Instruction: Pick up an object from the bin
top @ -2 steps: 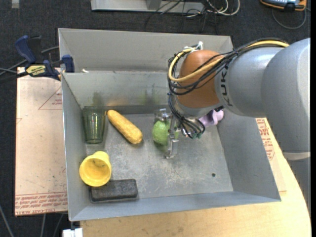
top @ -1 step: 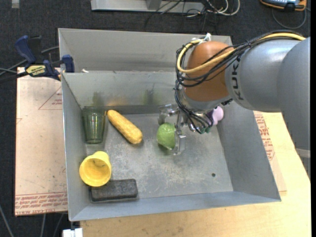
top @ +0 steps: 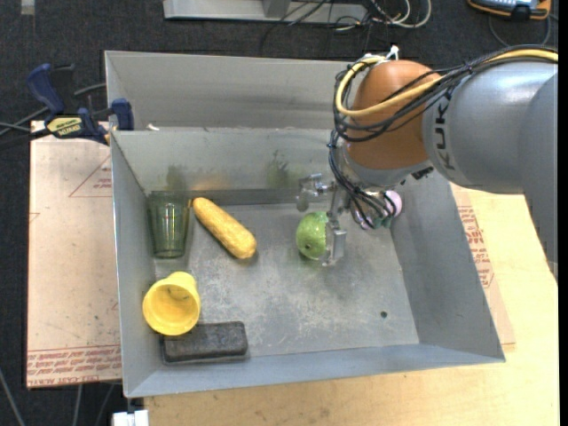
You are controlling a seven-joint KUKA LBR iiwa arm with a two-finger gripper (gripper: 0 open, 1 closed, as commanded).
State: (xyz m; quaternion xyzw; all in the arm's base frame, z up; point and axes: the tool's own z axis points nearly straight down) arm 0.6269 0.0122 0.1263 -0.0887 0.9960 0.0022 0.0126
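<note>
Gripper (top: 325,229): low at the middle of the bin (top: 390,264), against the green apple (top: 310,236); you cannot tell its grip state.
Left side: green glass (top: 169,225) upright; yellow cup (top: 171,303) tipped over; dark block (top: 204,341) just beside the cup.
Left of centre: corn cob (top: 224,227), lying apart from the apple.

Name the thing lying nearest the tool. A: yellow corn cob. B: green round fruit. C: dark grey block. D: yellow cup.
B: the green round fruit sits right beside the tool, and nothing else lies that near.
</note>
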